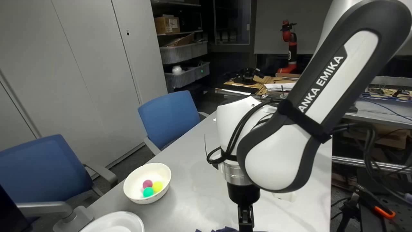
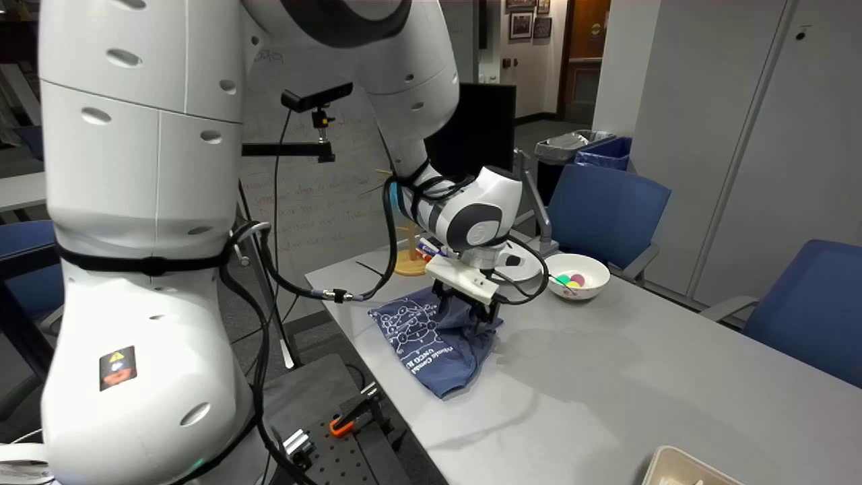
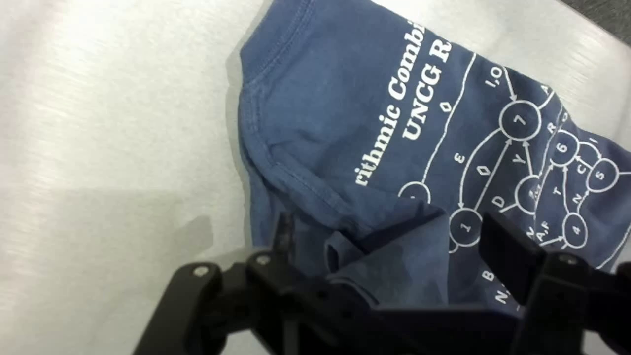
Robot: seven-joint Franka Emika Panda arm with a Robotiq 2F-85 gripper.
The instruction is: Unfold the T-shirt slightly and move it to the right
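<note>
The navy T-shirt [image 3: 340,108] lies crumpled on the table, its white lettering and circle diagram showing in the wrist view. A fold of it bunches up between the fingers of my gripper [image 3: 387,224], which stand wide apart on either side of that cloth. Whether the left finger [image 3: 283,236] touches the fabric, I cannot tell. In an exterior view the T-shirt [image 2: 431,343] spreads out from beneath the gripper [image 2: 468,306], printed side up near the table edge. Only a sliver of the T-shirt [image 1: 225,229] shows at the bottom of an exterior view, under my gripper [image 1: 246,222].
A white bowl [image 1: 136,178] with three coloured balls stands on the table [image 2: 592,377]. Close to it is a white plate [image 1: 139,222]. Beyond the T-shirt are a wooden stand [image 2: 409,264] and some markers [image 2: 429,249]. A beige tray [image 2: 663,455] sits at the near edge.
</note>
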